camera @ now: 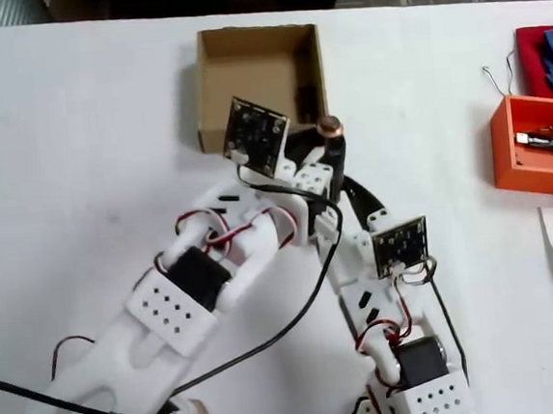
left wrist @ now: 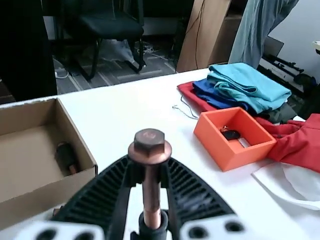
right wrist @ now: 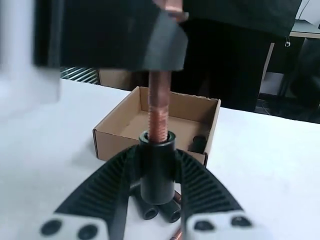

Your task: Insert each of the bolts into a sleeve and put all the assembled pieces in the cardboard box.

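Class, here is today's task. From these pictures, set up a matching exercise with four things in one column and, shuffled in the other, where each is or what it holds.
1 bolt
2 sleeve
3 cardboard box
4 orange tray

A held in the right gripper
B next to folded cloths
C held in the left gripper
D brown, with a copper-tipped dark piece inside

Pairs: 1-C, 2-A, 3-D, 4-B

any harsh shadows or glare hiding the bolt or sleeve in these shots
High view: even light, soft shadow inside the cardboard box. Left wrist view: mild sheen on the bolt, no glare. Right wrist view: black sleeve plainly outlined.
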You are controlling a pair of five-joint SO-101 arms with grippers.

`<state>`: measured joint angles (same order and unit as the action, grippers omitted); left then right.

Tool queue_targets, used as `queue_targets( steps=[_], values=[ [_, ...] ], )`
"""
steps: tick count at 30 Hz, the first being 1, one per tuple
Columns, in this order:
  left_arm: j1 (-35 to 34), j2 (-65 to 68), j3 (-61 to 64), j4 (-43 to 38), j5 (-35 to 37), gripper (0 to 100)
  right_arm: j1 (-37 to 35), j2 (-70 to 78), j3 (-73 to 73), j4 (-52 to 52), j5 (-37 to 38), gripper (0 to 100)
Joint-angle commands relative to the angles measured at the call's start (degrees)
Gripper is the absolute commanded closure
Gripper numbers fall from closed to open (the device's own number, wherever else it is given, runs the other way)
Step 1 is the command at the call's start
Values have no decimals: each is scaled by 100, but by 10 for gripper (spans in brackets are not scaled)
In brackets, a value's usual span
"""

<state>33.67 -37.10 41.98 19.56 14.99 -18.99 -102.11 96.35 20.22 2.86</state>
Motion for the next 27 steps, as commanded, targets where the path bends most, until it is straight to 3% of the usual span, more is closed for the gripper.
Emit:
queue_targets(
  steps=[1, 14, 23, 27],
  values=[
    [-35, -62, 110, -132, 44, 973, -13, -84, 62, -171, -325, 976],
    [9, -62, 119, 782, 44, 973, -13, -84, 62, -171, -378, 976],
    [-18, -70, 110, 791, 0, 967, -13, -84, 62, -154, -378, 976],
    [-35, -158, 110, 809, 9, 853, -13, -84, 62, -145, -378, 976]
  ],
)
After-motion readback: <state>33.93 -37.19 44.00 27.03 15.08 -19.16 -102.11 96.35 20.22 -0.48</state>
